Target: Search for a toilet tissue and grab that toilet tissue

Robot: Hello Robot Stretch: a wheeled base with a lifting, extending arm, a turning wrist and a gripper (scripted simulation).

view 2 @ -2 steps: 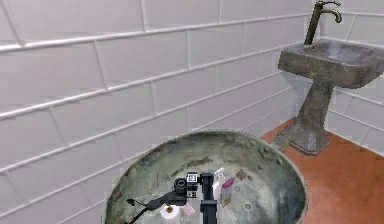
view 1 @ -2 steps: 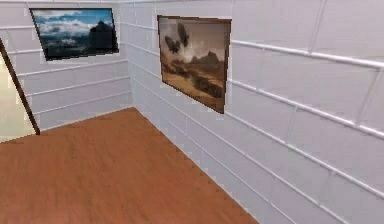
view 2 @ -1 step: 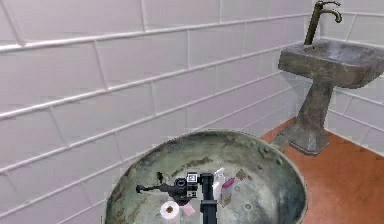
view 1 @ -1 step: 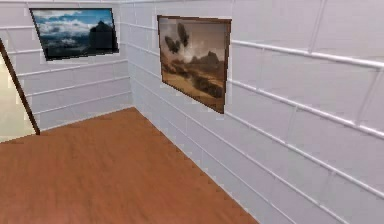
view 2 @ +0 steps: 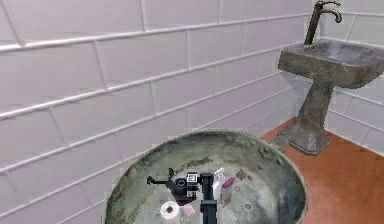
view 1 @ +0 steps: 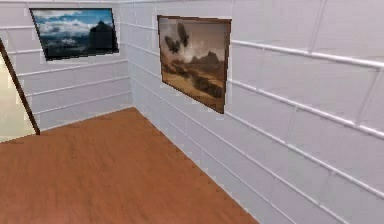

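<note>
The pincer (view 2: pixel 160 182) sits within the grey basin (view 2: pixel 275 165), there, I'd judge, for what looks like the toilet tissue (view 2: pixel 170 210) lying close by; spread or pressed together, loaded or not, I can't tell; beyond, a pedestal sink (view 2: pixel 330 62) against the tiled wall (view 2: pixel 110 70).

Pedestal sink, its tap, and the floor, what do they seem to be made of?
Pedestal sink: likely stone or concrete, matte, with a mottled grey surface. Tap: probably aged metal, dull and brownish. Floor: wood or wood-look planks, warm brown with grain lines and a slight sheen.
</note>
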